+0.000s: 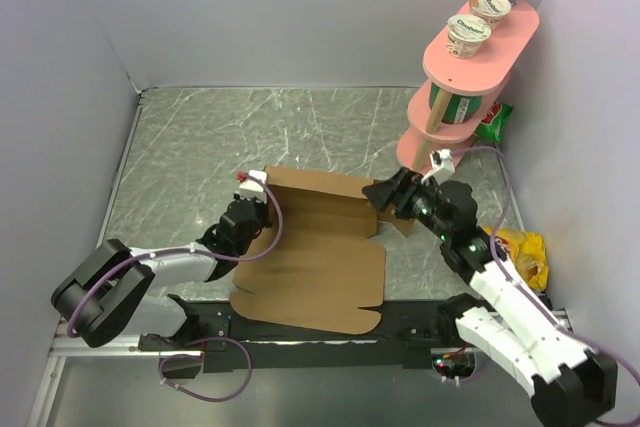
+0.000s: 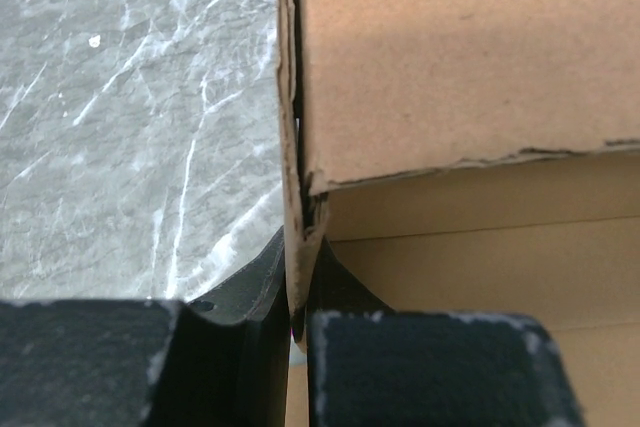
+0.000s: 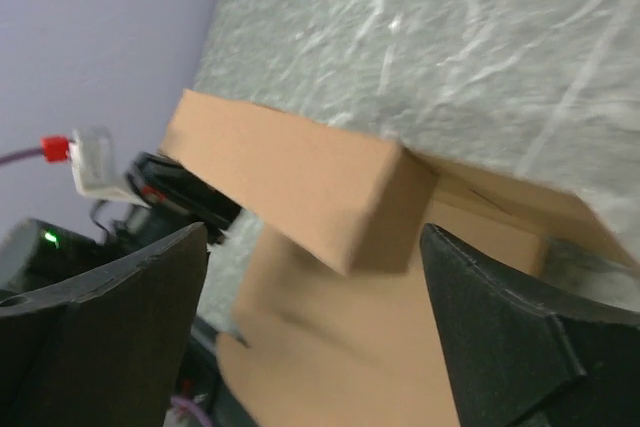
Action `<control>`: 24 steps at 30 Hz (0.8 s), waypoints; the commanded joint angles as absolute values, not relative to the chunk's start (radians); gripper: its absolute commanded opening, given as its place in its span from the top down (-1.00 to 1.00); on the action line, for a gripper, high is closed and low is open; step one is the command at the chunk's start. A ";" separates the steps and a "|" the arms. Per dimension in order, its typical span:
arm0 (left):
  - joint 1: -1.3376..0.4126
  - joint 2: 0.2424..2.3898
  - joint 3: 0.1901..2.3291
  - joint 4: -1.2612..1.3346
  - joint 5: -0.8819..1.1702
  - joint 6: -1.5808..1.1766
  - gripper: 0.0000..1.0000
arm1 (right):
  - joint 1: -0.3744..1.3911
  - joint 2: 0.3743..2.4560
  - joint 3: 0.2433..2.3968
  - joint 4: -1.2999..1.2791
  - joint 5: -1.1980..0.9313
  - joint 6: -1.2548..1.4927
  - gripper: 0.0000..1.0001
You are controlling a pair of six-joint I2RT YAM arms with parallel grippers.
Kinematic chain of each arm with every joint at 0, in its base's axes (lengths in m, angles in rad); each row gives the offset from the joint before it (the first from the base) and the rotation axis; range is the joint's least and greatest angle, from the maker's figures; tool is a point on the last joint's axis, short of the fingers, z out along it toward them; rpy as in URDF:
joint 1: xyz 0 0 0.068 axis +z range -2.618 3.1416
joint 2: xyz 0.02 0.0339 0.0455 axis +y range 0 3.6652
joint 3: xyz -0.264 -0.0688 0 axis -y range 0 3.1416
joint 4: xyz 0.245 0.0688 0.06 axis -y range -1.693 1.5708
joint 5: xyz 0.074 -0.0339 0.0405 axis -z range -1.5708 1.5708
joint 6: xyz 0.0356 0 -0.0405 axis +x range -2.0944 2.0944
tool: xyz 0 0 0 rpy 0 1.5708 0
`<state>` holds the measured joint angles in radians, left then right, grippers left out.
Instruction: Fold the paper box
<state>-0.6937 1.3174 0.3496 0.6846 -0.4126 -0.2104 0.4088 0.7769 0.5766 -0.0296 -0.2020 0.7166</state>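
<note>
Step in hand: raising the walls of the paper box (image 1: 315, 267), as I judge it. The far strip stands up from the sheet, while the wide near panel lies flat on the worktop (image 1: 200, 137).
Where the box lies: mid worktop, between the two arms. Its near edge reaches the rail at their bases.
Left fingers (image 1: 245, 222): clenched on the box's left edge. The left wrist view shows a thin upright edge of cardboard pinched between the two pads.
Right fingers (image 1: 385, 192): released and spread wide at the box's far right corner, holding nothing.
Box relative to right fingers: in the right wrist view the raised strip and its folded end sit in the gap between the pads. I cannot tell whether either pad touches the card.
Box relative to left fingers: the grip is at the far end of the left edge, near the far left corner.
Progress: early to middle, by my reading. The near panel and its tabs lie unfolded.
Next move calls for: the left grip holding the sheet steady while the right fingers close on the far right flap, or push it, to turn it inward along its crease.
Risk: the light sheet may slide or buckle if it is pushed off the crease.
</note>
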 commanded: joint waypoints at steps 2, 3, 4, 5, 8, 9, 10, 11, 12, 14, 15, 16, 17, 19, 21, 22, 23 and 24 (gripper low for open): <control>-0.598 1.293 0.391 0.638 -0.313 -0.281 0.76 | 0.485 0.660 0.512 -0.187 -0.039 0.644 -0.73; -0.588 1.290 0.390 0.640 -0.302 -0.282 0.77 | 0.523 0.652 0.505 -0.211 0.025 0.647 -0.71; -0.581 1.287 0.388 0.641 -0.299 -0.282 0.77 | 0.546 0.656 0.493 -0.221 0.052 0.650 -0.68; -0.581 1.285 0.390 0.641 -0.296 -0.279 0.77 | 0.569 0.667 0.488 -0.221 0.079 0.652 -0.61; -0.580 1.296 0.400 0.643 -0.293 -0.273 0.77 | 0.664 0.748 0.491 -0.206 0.207 0.655 -0.51; -0.580 1.298 0.399 0.644 -0.290 -0.270 0.77 | 0.682 0.771 0.491 -0.183 0.274 0.650 -0.48; -0.580 1.304 0.399 0.646 -0.285 -0.268 0.77 | 0.701 0.819 0.495 -0.173 0.297 0.652 -0.46; -0.580 1.307 0.399 0.646 -0.284 -0.268 0.77 | 0.704 0.843 0.497 -0.154 0.316 0.652 -0.40; -0.580 1.305 0.399 0.649 -0.279 -0.268 0.77 | 0.704 0.866 0.497 -0.132 0.331 0.646 -0.37; -0.580 1.305 0.394 0.652 -0.276 -0.267 0.77 | 0.704 0.942 0.508 -0.083 0.373 0.623 -0.28; -0.580 1.307 0.396 0.652 -0.275 -0.267 0.77 | 0.704 0.993 0.521 -0.068 0.383 0.609 -0.24; -0.580 1.308 0.396 0.653 -0.272 -0.267 0.77 | 0.706 1.021 0.531 -0.058 0.414 0.606 -0.20; -0.580 1.312 0.396 0.655 -0.270 -0.267 0.77 | 0.706 1.046 0.538 -0.049 0.422 0.606 -0.16; -0.580 1.319 0.397 0.653 -0.267 -0.267 0.77 | 0.706 1.086 0.534 -0.017 0.431 0.592 -0.09; -0.580 1.327 0.400 0.652 -0.264 -0.265 0.77 | 0.706 1.083 0.503 0.050 0.446 0.604 -0.04; -0.580 1.330 0.402 0.650 -0.264 -0.265 0.77 | 0.704 1.078 0.496 0.061 0.457 0.613 0.05; -0.580 1.333 0.405 0.649 -0.262 -0.265 0.77 | 0.706 1.075 0.492 0.054 0.484 0.629 0.08; -0.580 1.333 0.405 0.650 -0.264 -0.265 0.77 | 0.704 1.062 0.486 0.052 0.492 0.635 0.10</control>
<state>-0.5808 1.3151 0.3721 0.6456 -0.3023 -0.2493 0.7006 1.0946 0.4889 -0.0483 0.3824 0.6125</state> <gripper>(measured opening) 0.124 0.473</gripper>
